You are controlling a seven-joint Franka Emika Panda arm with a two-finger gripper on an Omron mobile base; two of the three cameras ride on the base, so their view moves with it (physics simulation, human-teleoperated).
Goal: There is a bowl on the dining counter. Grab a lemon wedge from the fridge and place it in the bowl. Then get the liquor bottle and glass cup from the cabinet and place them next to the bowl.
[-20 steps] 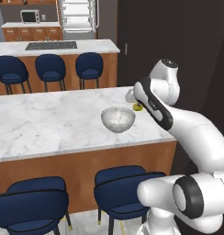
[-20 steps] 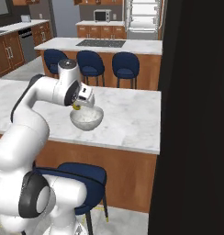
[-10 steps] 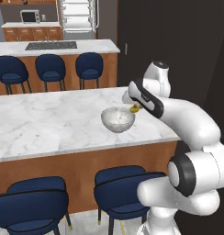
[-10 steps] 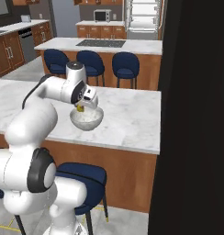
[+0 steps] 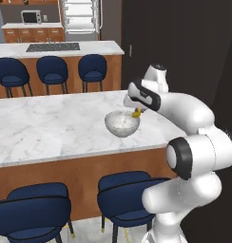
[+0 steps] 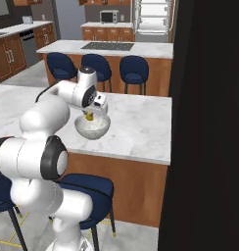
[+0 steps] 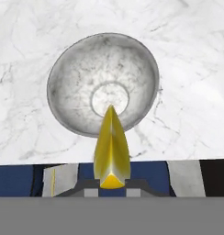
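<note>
The pale grey mottled bowl (image 5: 121, 123) (image 6: 92, 127) (image 7: 103, 82) stands on the white marble dining counter (image 5: 51, 128) (image 6: 141, 122) near its front edge. My gripper (image 5: 136, 112) (image 6: 89, 115) (image 7: 112, 181) hangs just above the bowl's near rim, shut on the yellow lemon wedge (image 5: 136, 113) (image 6: 89, 116) (image 7: 112, 149). In the hand view the wedge points toward the bowl's centre and hides my fingertips. The fridge (image 5: 80, 19) (image 6: 152, 18) stands open at the far back, its white shelves showing.
Blue stools (image 5: 122, 194) (image 6: 87, 188) line the counter's near side. Behind it stands a marble island with a black cooktop (image 5: 52, 47) (image 6: 107, 46) and more blue stools (image 5: 92, 68). A dark wall (image 6: 209, 122) rises on the right.
My arm has carried the lemon wedge a little closer over the bowl's rim; the gripper stays shut on it. The bowl has not moved.
</note>
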